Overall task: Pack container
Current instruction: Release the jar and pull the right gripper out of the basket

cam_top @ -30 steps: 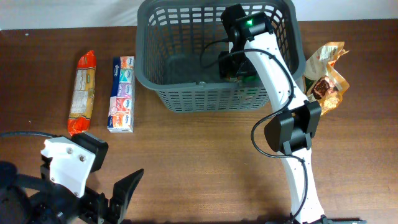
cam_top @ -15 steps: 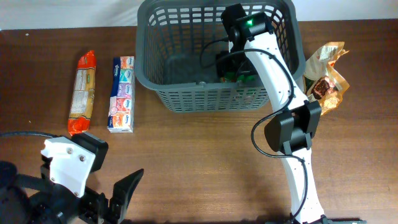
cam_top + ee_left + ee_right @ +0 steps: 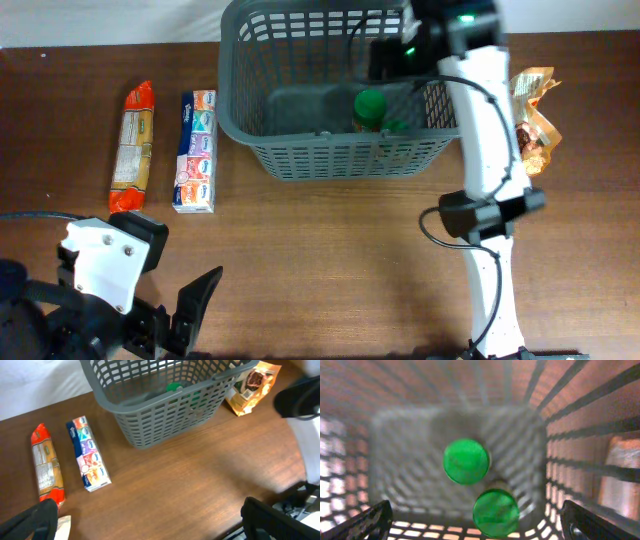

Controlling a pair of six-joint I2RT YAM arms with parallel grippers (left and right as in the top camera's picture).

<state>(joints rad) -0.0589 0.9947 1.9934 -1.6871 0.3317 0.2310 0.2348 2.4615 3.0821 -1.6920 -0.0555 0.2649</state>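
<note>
The dark grey container stands at the back centre and also shows in the left wrist view. Two green-capped bottles stand inside it at the right end, one and another; the right wrist view looks straight down on their caps. My right gripper hangs open and empty above them, over the container's right part. My left gripper is open and empty high over the table's front left.
An orange-red cracker packet and a colourful tissue pack lie side by side left of the container. A golden snack bag lies right of it, partly behind my right arm. All three show in the left wrist view.
My right gripper has risen out of the container and shifted right, leaving a green-capped bottle standing inside. The left arm has barely moved.
</note>
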